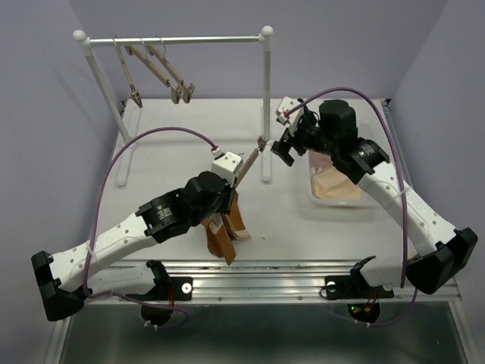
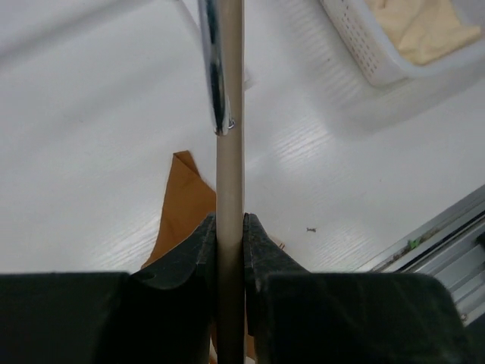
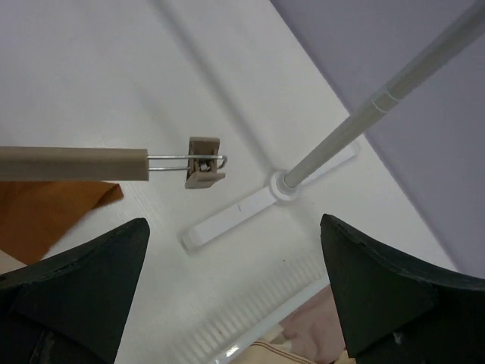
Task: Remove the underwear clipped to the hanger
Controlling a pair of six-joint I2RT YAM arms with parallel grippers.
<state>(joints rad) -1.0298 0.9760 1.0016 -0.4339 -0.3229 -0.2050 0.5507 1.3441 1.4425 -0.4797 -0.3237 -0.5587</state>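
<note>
The left gripper point(image 2: 229, 227) clamps the hanger bar point(image 2: 229, 174); the orange-brown underwear point(image 2: 184, 205) hangs beneath it. Steer the spread right gripper point(image 3: 233, 224) to the hanger near its bare end clip point(image 3: 203, 163), then squeeze as the left gripper lets go.

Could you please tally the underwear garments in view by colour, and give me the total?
Orange-brown underwear: 1, by the hanger clamped in the left gripper
Cream-beige underwear: 1, in the basket
Pale pink underwear: 1, in the basket
Total: 3
</note>
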